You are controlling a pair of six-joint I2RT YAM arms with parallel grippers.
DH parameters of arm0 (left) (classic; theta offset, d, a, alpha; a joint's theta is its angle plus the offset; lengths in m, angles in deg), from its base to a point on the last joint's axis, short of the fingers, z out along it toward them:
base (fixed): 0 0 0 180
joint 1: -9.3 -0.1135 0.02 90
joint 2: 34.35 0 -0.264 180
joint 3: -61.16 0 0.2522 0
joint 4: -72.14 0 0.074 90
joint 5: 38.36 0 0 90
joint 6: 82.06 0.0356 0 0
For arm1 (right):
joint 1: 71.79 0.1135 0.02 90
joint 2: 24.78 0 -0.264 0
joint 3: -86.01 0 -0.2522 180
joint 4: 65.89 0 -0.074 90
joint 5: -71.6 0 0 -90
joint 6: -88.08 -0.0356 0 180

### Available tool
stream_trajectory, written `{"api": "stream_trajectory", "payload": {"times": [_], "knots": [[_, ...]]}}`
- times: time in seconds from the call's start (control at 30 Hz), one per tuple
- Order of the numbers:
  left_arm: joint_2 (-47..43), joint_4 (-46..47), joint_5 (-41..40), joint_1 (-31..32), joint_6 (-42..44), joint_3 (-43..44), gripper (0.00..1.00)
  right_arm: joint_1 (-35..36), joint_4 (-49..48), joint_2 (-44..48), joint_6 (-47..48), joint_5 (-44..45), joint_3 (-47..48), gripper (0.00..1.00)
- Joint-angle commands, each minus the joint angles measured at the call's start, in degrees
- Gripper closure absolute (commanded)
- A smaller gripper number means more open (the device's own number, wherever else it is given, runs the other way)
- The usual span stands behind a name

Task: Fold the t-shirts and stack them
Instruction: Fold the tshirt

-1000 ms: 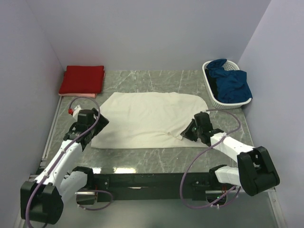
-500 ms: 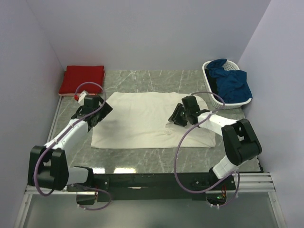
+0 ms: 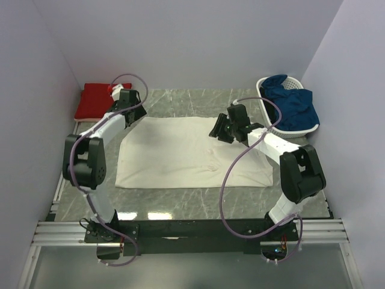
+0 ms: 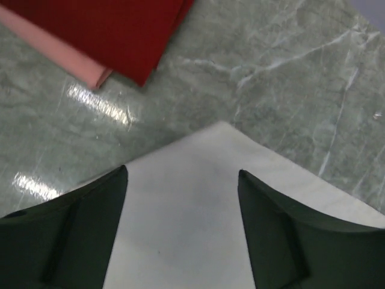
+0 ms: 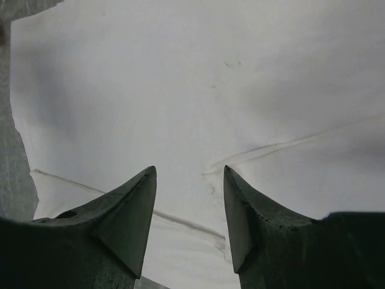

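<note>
Two tees done, cream one mid-fold.
Red tee (image 3: pixel 102 99) lies folded at back-L corner of counter (image 3: pixel 180 198), stacked on pink tee (image 4: pixel 60 53). Cream tee (image 3: pixel 186 153) lies flat mid-counter as a wide rectangle, sleeves prob. tucked in; it needs folding smaller & stacking on red. L jaws spread, empty, over its far-L corner; R jaws spread, empty, over its far-R part. Basket (image 3: pixel 267 123) at back R holds blue cloth (image 3: pixel 292 102), maybe more to do.

No readable text or labels anywhere.
</note>
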State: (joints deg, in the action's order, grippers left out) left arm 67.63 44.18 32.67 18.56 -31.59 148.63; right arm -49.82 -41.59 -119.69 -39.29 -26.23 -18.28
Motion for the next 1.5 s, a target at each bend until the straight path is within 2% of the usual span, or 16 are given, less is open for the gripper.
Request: {"api": "stream_trajectory", "payload": {"times": [0.0, 0.17, 0.4, 0.63, 0.67, 0.77, 0.8, 0.83, 0.9, 1.0, 1.2, 1.47], "knots": [[6.2, -0.7, -3.6, 0.1, 7.3, 7.7, 0.25, 0.2, 1.1, -1.7, 1.8, 1.5, 3.2, 0.45], [13.9, -3.4, -1.4, 0.1, 13.9, 15.0, 0.32, 0.1, 1.5, -2.0, 2.6, 1.3, 3.7, 0.45], [18.9, -2.9, 3.7, -0.1, 18.5, 16.7, 0.26, -0.8, 1.3, -0.3, 3.4, 0.5, 1.6, 0.45], [20.1, -1.6, 11.7, -0.8, 20.1, 16.7, 0.31, -1.0, 1.1, 1.9, 3.6, 0.4, -0.3, 0.46], [20.7, -2.0, 12.2, -0.8, 20.1, 17.0, 0.33, -1.0, 1.1, 2.1, 3.4, 0.4, -0.3, 0.46], [20.8, -1.6, 14.5, -0.9, 20.3, 17.1, 0.49, -1.1, 0.8, 2.9, 3.3, 0.4, -1.0, 0.47], [20.5, -1.5, 14.8, -0.9, 20.1, 16.8, 0.62, -1.1, 0.8, 3.1, 3.3, 0.5, -1.3, 0.47], [20.3, -1.4, 15.7, -0.9, 20.0, 16.6, 0.68, -1.1, 0.8, 3.6, 3.3, 0.5, -1.5, 0.47], [19.0, -0.5, 16.4, -0.9, 19.9, 15.6, 0.78, -1.1, 0.9, 4.0, 3.4, 0.6, -1.9, 0.47], [16.9, -0.3, 18.4, -0.8, 19.7, 14.8, 0.88, -1.1, 0.7, 5.5, 3.2, 1.0, -2.7, 0.48], [10.3, 2.1, 21.9, 0.1, 18.0, 8.7, 0.97, -1.1, 1.0, 8.0, 3.4, 2.1, -4.4, 0.48], [2.9, 6.4, 23.5, 4.9, 14.1, -3.8, 0.99, -1.1, 1.1, 11.0, 3.5, 2.3, -6.5, 0.48]]}}
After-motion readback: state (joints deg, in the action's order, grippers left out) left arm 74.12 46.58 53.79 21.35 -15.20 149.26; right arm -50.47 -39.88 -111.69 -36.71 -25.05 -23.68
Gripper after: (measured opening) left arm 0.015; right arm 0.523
